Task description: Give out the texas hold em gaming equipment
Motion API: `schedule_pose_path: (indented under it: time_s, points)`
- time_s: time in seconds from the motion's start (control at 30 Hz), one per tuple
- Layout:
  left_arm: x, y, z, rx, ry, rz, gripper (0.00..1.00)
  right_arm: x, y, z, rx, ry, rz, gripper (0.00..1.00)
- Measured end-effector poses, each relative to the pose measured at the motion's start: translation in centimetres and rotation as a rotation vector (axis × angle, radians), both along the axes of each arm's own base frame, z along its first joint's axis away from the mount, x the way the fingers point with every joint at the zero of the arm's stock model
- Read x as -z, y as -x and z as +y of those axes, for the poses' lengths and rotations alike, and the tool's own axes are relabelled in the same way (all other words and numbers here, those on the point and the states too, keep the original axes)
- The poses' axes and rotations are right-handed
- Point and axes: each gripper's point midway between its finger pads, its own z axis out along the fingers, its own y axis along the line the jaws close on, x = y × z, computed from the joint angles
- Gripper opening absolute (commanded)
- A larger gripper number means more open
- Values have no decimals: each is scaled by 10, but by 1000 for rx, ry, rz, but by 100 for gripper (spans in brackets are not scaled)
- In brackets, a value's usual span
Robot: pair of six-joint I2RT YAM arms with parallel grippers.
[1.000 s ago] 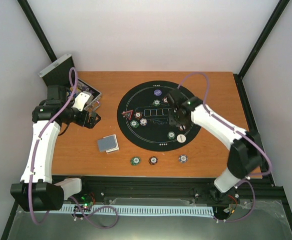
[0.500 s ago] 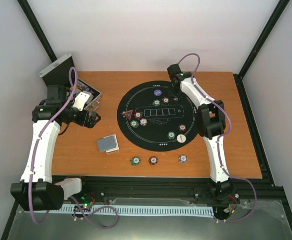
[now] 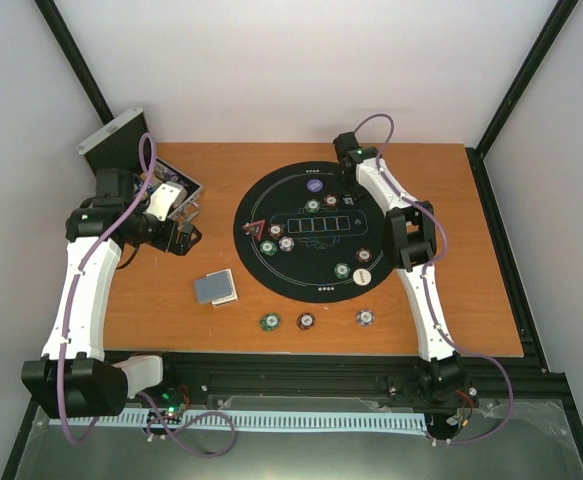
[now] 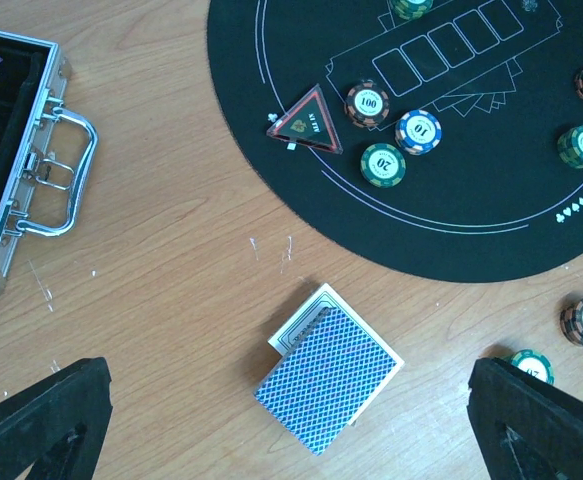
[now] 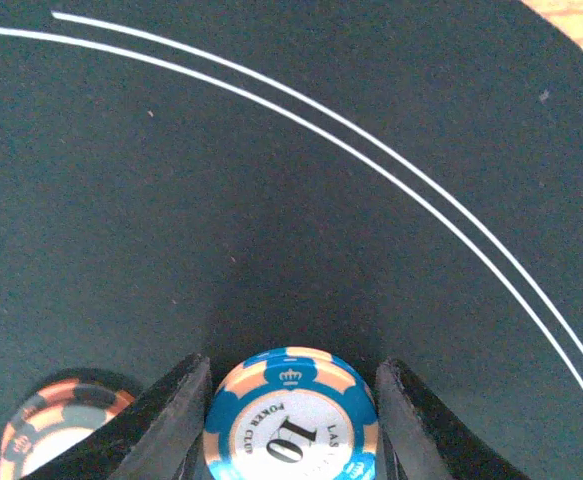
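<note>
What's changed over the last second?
The right arm swung from the right side of the round black mat out to its far edge; the right gripper now sits there with a blue-and-white 10 chip between its fingers. The left arm, blue-backed card deck and other chips stayed put.

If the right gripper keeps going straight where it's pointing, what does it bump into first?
Most likely a bare patch of the black mat. The blue 10 chip between the jaws of the right gripper would probably touch down first. Depth is hard to judge here.

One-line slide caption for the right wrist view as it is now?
Right end effector grips a blue 10 chip over the white-lined black mat.
</note>
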Motion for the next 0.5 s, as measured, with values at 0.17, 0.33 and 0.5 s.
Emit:
schedule_pose_path:
  time_s: [0.17, 0.33, 0.5]
  points:
    - [1, -1, 0, -1, -1, 2, 100, 1, -5, 2, 6, -17, -10, 49]
    - [2, -2, 0, 0, -1, 4, 100, 1, -4, 0, 13, -17, -4, 53]
    - [2, -2, 0, 0, -1, 4, 100, -5, 0, -4, 11, -1, 7, 59]
